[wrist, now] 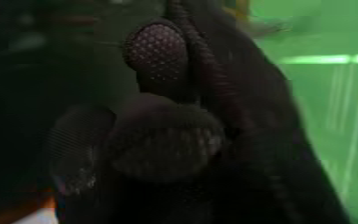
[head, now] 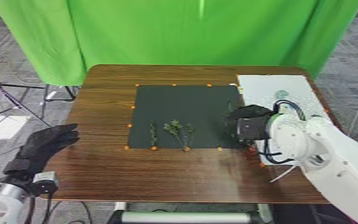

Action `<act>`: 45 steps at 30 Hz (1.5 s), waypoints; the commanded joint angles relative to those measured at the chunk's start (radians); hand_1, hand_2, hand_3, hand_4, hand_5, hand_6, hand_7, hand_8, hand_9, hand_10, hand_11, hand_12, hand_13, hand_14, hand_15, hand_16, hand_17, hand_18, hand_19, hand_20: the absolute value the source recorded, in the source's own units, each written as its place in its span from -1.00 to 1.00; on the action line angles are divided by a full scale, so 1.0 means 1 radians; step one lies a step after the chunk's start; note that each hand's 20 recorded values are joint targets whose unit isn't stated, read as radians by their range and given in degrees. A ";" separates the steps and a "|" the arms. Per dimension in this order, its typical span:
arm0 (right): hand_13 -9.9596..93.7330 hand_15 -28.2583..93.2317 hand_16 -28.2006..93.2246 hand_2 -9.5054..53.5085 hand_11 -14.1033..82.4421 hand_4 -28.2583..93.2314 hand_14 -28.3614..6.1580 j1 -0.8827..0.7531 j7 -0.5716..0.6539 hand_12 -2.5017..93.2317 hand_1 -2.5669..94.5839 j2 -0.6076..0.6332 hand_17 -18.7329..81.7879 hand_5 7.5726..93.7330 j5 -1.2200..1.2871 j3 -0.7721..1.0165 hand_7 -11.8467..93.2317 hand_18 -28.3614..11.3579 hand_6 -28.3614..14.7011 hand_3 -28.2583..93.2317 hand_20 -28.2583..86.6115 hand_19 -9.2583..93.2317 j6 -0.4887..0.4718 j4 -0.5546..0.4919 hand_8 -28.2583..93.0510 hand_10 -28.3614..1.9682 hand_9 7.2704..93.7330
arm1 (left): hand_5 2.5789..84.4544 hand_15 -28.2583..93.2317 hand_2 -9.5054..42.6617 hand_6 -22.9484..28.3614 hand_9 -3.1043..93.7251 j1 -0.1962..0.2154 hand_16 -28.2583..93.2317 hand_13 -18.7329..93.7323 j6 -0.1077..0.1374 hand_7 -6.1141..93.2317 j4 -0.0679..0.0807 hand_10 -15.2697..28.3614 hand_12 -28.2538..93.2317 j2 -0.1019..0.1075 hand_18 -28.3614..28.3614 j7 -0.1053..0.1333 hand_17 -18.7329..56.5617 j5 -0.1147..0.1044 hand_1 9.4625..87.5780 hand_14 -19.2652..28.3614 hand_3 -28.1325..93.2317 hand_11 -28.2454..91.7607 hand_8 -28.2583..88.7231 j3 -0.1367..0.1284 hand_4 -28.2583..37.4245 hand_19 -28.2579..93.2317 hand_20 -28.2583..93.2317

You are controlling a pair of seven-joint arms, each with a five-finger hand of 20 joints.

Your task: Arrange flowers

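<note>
Across the far side, you have a green curtain [head: 202, 35] hanging behind the brown wooden table [head: 104, 175]. On the table, a dark rectangular mat [head: 158, 100] lies left of a white patterned sheet [head: 269, 85]. Your left hand [head: 47, 145] is wide, its fingers extended, at the table's left side. Your right hand [head: 246, 122] is over the area where the mat's right edge meets the sheet; it is narrow, but you can't tell from here whether it is holding anything. The flowers to arrange are green sprigs on the near part of the mat: a leafy sprig [head: 173, 128] in the middle, a thinner sprig [head: 190, 131] just to its right, and a narrow sprig [head: 153, 133] to its left. Small orange markers [head: 133, 107] dot the mat's border.
</note>
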 commanded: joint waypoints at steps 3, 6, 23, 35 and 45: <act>1.00 0.43 -0.24 -1.00 0.01 -0.49 0.59 -0.036 0.020 -0.11 0.57 -0.002 0.96 0.33 0.014 -0.040 0.24 0.34 -0.08 0.16 0.17 0.77 0.032 -0.030 -0.29 -0.09 0.88 | 0.06 -0.18 -0.71 0.11 -0.04 0.020 -0.45 -0.08 -0.010 -0.64 -0.008 0.34 -0.28 -0.009 0.55 -0.008 -0.46 -0.007 -0.58 0.61 0.48 -0.17 -0.60 -0.007 -0.66 -0.33 -0.23; 1.00 0.42 -0.24 -1.00 0.00 -0.49 0.59 -0.039 0.013 -0.11 0.56 -0.007 0.96 0.32 0.001 -0.041 0.26 0.34 -0.08 0.17 0.17 0.77 0.037 -0.029 -0.30 -0.09 0.88 | 0.06 -0.18 -0.71 0.10 -0.04 0.020 -0.45 -0.08 -0.011 -0.64 -0.010 0.34 -0.28 -0.010 0.56 -0.013 -0.46 -0.007 -0.57 0.61 0.48 -0.17 -0.60 -0.008 -0.66 -0.33 -0.23; 1.00 0.41 -0.24 -1.00 0.01 -0.53 0.59 -0.041 0.003 -0.14 0.42 -0.028 0.97 0.23 0.022 -0.050 0.37 0.32 -0.03 0.33 0.21 0.73 0.060 -0.014 -0.32 -0.03 0.88 | 0.05 -0.19 -0.71 0.11 -0.04 0.018 -0.45 -0.08 -0.032 -0.64 -0.009 0.34 -0.28 -0.012 0.55 -0.027 -0.46 -0.007 -0.58 0.60 0.48 -0.17 -0.60 -0.015 -0.66 -0.33 -0.23; 1.00 0.40 -0.23 -1.00 0.07 -0.55 0.59 -0.048 0.002 -0.21 0.33 -0.025 0.96 0.20 0.016 -0.044 0.39 0.31 -0.01 0.34 0.22 0.73 0.053 -0.011 -0.29 0.00 0.86 | 0.04 -0.20 -0.73 0.11 -0.05 0.015 -0.45 -0.09 -0.047 -0.65 -0.008 0.34 -0.28 -0.013 0.56 -0.033 -0.47 -0.004 -0.58 0.60 0.48 -0.18 -0.60 -0.015 -0.65 -0.34 -0.23; 1.00 0.40 -0.23 -1.00 0.09 -0.54 0.59 -0.053 0.003 -0.22 0.32 -0.022 0.96 0.19 0.013 -0.044 0.39 0.31 -0.03 0.27 0.23 0.72 0.062 -0.012 -0.29 -0.02 0.84 | 0.03 -0.20 -0.76 0.11 -0.06 0.014 -0.44 -0.09 -0.056 -0.65 -0.007 0.33 -0.27 -0.013 0.56 -0.029 -0.47 -0.006 -0.61 0.60 0.48 -0.18 -0.60 -0.016 -0.67 -0.34 -0.23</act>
